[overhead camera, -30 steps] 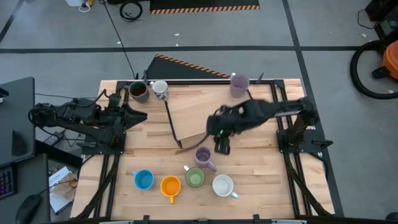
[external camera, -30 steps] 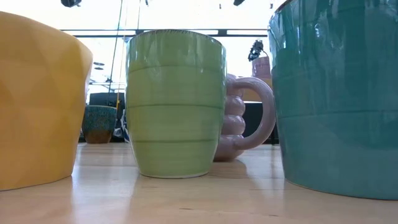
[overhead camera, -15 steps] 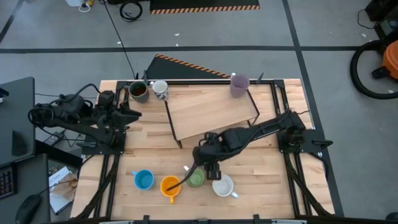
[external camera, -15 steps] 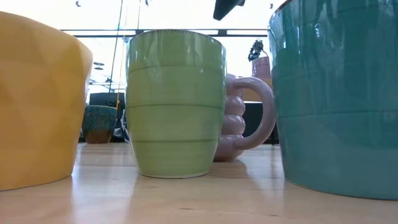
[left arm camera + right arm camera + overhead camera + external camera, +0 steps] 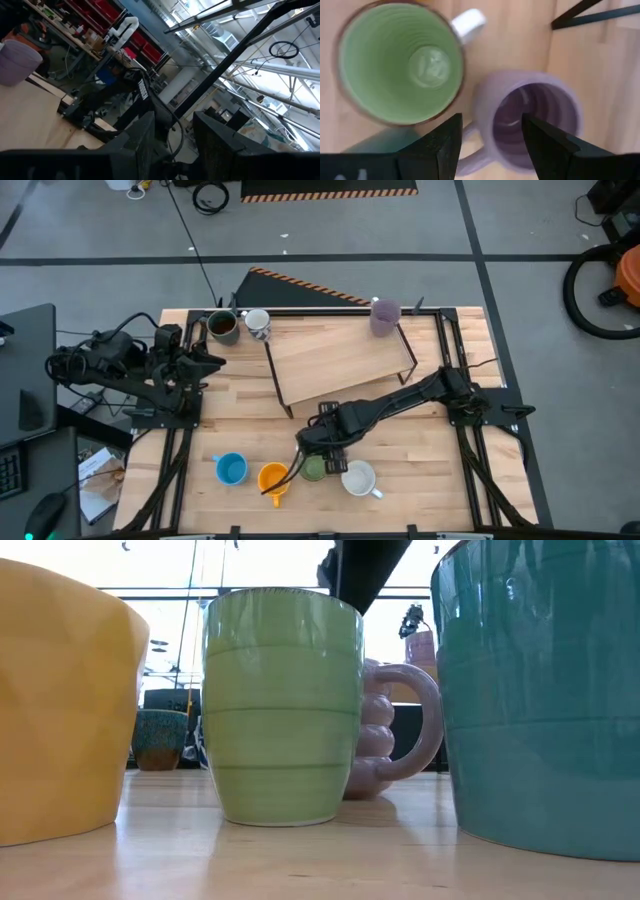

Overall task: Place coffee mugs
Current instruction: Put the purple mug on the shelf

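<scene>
A row of coffee mugs stands upright near the table's front edge: blue (image 5: 231,469), orange (image 5: 273,478), green (image 5: 314,468) and one white inside, teal outside (image 5: 358,477). A lilac mug (image 5: 530,117) stands upright just behind the green mug (image 5: 400,62). My right gripper (image 5: 322,448) hangs open above the lilac mug, pointing down, and hides it in the high view. My left gripper (image 5: 205,360) waits open at the table's left edge and holds nothing. A dark brown mug (image 5: 222,326), a patterned mug (image 5: 257,323) and a second lilac mug (image 5: 385,315) stand at the far edge.
A wooden board on a thin black frame (image 5: 340,360) takes up the far middle of the table, just behind my right gripper. Bare wood lies to the left of the board and between the board and the blue mug.
My right gripper has moved from the board's near edge toward the table's near edge and down. It now hangs over the lilac mug beside the green one and has stayed open. My left gripper has tipped upward at the left edge. No mug has moved.
</scene>
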{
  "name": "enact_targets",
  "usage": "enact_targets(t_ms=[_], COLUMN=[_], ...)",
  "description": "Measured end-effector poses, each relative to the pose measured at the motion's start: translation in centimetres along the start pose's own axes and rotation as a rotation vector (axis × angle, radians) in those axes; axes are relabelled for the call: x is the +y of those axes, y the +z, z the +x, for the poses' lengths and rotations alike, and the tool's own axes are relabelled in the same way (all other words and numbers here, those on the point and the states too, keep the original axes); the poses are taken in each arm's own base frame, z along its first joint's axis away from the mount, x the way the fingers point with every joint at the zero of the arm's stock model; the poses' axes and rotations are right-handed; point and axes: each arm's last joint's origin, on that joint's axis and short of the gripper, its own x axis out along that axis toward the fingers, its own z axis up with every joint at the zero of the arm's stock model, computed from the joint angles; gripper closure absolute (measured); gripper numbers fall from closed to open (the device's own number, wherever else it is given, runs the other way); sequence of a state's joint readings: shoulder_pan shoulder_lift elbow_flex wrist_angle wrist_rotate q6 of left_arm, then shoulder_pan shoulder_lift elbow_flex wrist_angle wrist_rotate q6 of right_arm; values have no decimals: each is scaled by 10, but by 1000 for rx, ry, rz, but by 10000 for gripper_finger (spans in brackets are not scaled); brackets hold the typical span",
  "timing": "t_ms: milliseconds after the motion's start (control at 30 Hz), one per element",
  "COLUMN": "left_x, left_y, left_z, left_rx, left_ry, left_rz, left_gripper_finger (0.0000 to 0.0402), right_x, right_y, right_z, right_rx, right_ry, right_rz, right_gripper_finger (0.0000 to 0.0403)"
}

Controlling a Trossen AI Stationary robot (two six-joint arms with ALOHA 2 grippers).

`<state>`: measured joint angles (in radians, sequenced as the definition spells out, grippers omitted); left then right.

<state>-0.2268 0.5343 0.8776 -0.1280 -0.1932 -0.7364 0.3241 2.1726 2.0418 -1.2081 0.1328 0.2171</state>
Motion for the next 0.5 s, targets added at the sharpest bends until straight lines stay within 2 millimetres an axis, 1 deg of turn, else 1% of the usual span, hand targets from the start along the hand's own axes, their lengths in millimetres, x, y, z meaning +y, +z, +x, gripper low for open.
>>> enact_targets(t_ms=[67, 300, 500], left_x=[0, 0, 0], left_y=[0, 0, 0], left_z=[0, 0, 0], left_rx=[0, 1, 1], left_ry=[0, 1, 1], left_rz=[0, 0, 0], left_gripper_finger=[260, 260, 260], right_x=[-1, -1, -3], right_y=[0, -6, -10], right_z=[3, 27, 41], right_rx=[-1, 21, 29], right_ry=[-2, 12, 12], right_rz=[-1, 7, 56], right_gripper_finger=[192, 193, 195])
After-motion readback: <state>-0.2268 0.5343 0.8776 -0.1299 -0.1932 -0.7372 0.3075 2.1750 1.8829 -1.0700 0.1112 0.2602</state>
